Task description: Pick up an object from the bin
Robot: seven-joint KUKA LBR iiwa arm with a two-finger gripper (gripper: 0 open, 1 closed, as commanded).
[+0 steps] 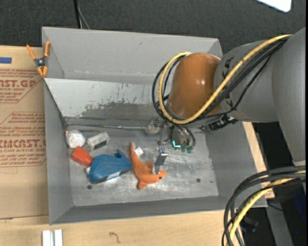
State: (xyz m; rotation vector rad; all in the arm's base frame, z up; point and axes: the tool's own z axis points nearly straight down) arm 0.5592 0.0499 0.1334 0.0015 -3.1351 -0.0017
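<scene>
Several small things lay on the floor of the bin, mostly toward its left; farthest left a white lump, a pale grey block just beside it, and a red block nearer; next right a blue toy, rounded and bulky; a small white scrap lay near its right end; then the orange curved toy, a thin arched piece at the bin's middle, close to the near wall. The hand hung just above and beside that orange toy's right end, touching or nearly so; whether it was apart or together I could not tell.

By my judgement the orange toy was light, rubbery plastic, smooth and apt to slide on the metal; its narrow arched body across the middle looked the best hold, since the tips taper away.

Open floor lay to the right of the hand and toward the far wall; the blue toy crowded the left, and the sloping near wall left little room on that side.
</scene>
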